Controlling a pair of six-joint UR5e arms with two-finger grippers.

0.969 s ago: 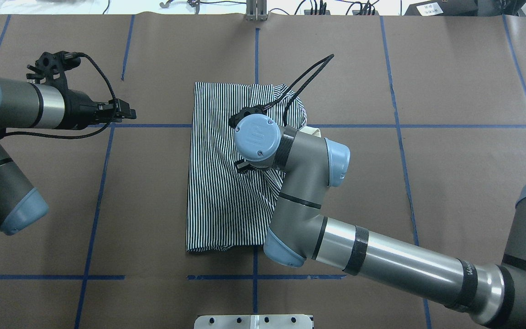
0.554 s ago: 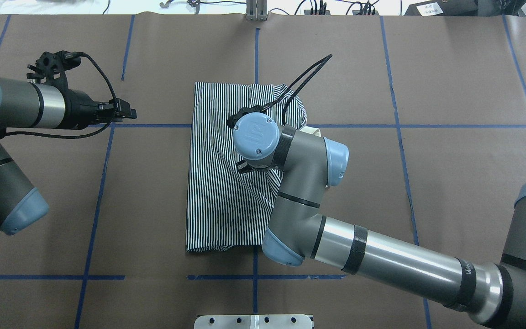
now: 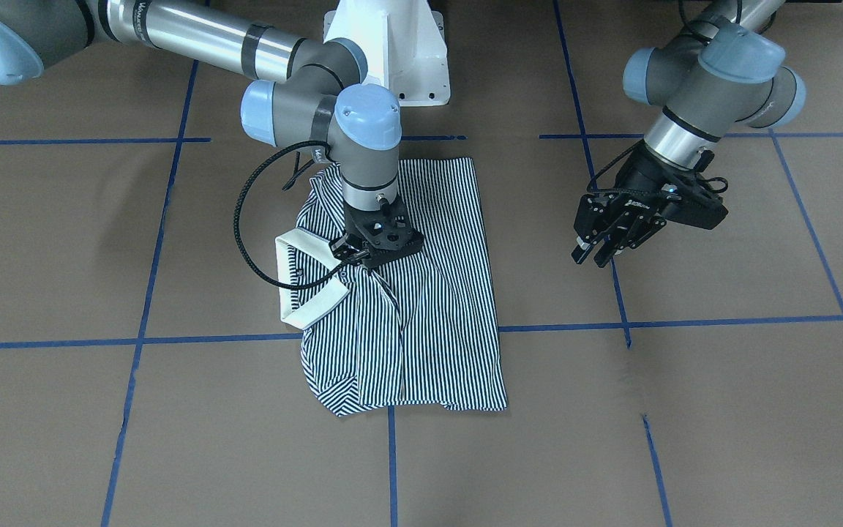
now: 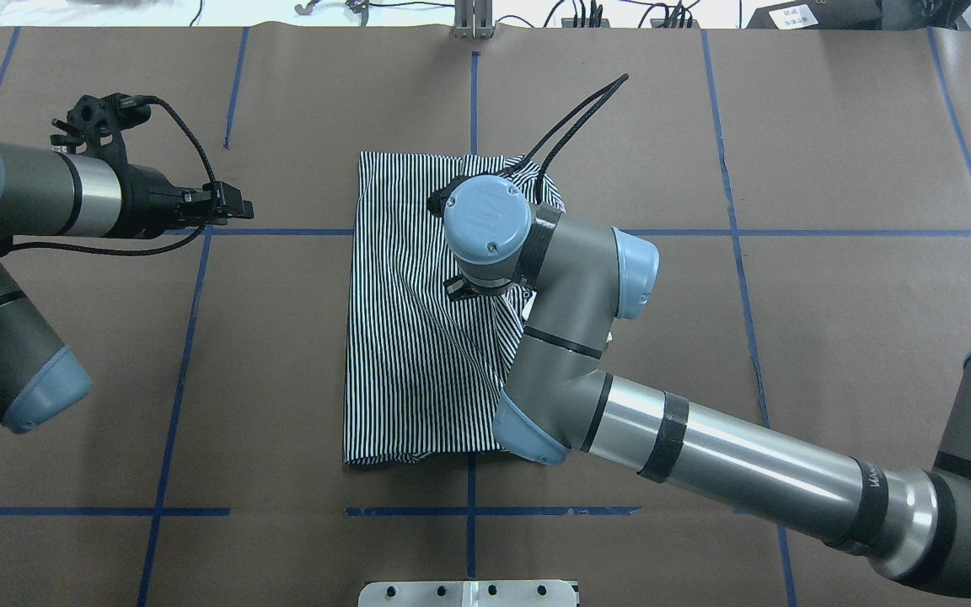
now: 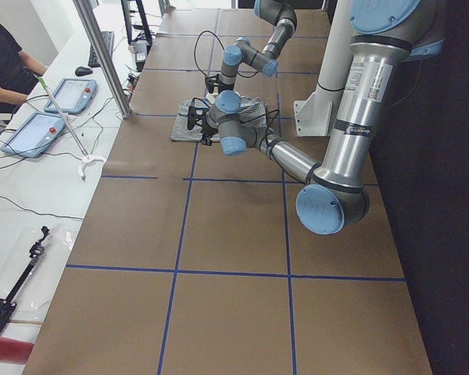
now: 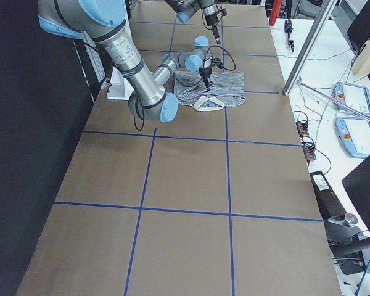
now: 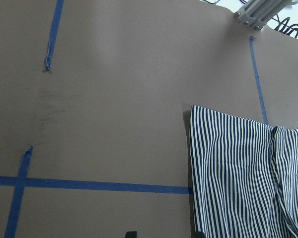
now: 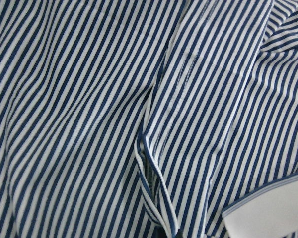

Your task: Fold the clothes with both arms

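Directly beneath the right claw (image 3: 363, 258), whose grip I cannot tell, lies the creased, folded navy-and-white striped polo shirt (image 3: 436, 315) on the worktop (image 3: 685, 410), cream collar (image 3: 319, 306) just beside; the released left claw (image 3: 596, 252) hangs well apart.

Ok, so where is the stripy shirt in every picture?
Front-facing: shirt in the middle.
Overhead: middle, partly under the right arm.
Exterior left: far away, near the top.
Exterior right: far away, near the top.
Left wrist: bottom right corner.
Right wrist: fills the whole picture.
Landmark: the cream collar, seen in the front-facing, exterior right and right wrist views.
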